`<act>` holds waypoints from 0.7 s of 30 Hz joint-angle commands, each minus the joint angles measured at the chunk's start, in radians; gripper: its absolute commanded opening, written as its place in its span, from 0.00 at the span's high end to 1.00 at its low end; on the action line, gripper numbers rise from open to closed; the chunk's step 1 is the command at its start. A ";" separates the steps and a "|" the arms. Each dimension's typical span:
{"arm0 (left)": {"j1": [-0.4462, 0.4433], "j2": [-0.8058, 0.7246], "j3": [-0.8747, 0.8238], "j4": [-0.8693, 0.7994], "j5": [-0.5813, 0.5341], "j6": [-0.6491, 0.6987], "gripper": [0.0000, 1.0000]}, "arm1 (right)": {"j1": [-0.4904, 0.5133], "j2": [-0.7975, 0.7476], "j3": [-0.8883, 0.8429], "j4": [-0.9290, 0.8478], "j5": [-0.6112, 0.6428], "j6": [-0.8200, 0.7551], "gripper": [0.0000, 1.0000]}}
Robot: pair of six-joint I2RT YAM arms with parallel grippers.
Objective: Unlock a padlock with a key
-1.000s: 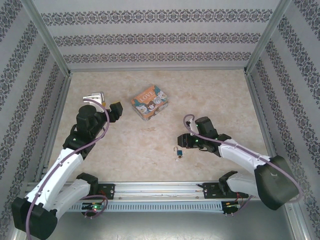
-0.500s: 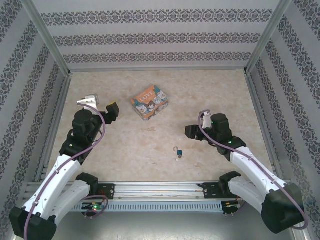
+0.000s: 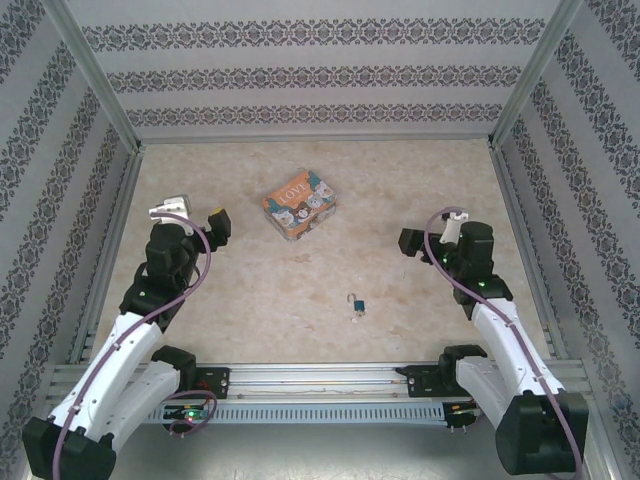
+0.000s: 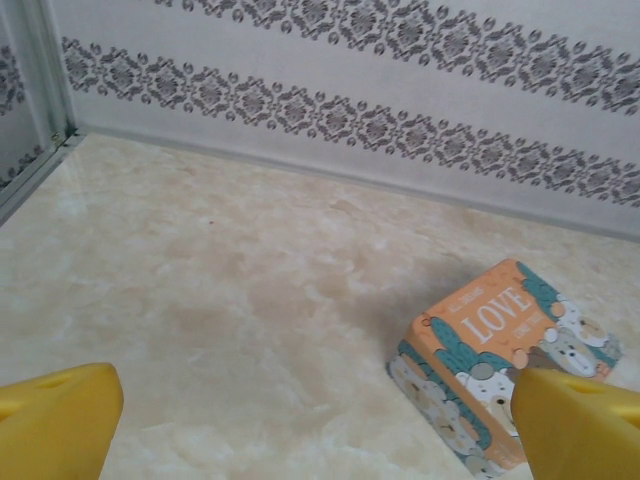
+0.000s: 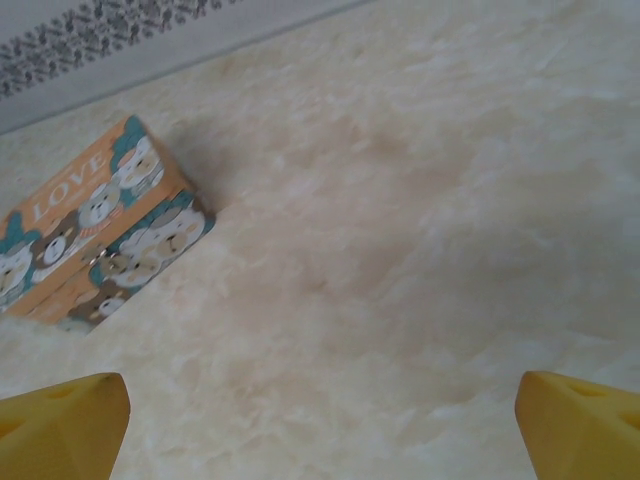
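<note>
The left gripper (image 3: 195, 212) stands wide open. In its wrist view (image 4: 320, 430) the two yellow fingertips (image 4: 55, 425) sit at opposite edges with bare table (image 4: 230, 300) and part of the tin box between them. The right gripper (image 3: 432, 228) is spread just as wide, and its own camera (image 5: 320, 425) shows it holding nothing. Both are poised above the marbled surface and touch no object.

By count there are two arms, two grippers, one padlock, one tin box and what seems to be one key.

The padlock (image 3: 356, 304) lies on the table in the near half of the workspace, between the two arms. Its blue-teal body faces the near edge and its silver shackle points away. It is well apart from both grippers but nearer the right one, lying to that gripper's left and closer to the arm bases. The left gripper is much farther off, by the left wall.

The key (image 3: 355, 317) appears as a small pale sliver at the padlock's near end. It is too small in the overhead view to tell whether it sits in the lock or only touches it.

The orange "LOVE" tin box (image 3: 299, 203) rests farther back, near the middle of the table and closer to the left gripper. It also shows ahead and to the right in the left wrist view (image 4: 505, 365), and at the left in the right wrist view (image 5: 100, 235).
</note>
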 commanded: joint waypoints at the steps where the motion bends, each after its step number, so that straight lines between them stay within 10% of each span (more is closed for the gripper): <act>1: 0.019 -0.013 -0.031 0.033 -0.077 0.012 0.01 | -0.019 0.002 -0.032 0.082 0.070 -0.063 0.02; 9: 0.047 -0.043 -0.122 0.034 -0.163 -0.017 0.01 | -0.027 0.091 -0.204 0.436 0.280 -0.135 0.02; 21: 0.098 -0.040 -0.167 -0.010 -0.155 0.006 0.01 | -0.031 0.392 -0.224 0.881 0.269 -0.238 0.01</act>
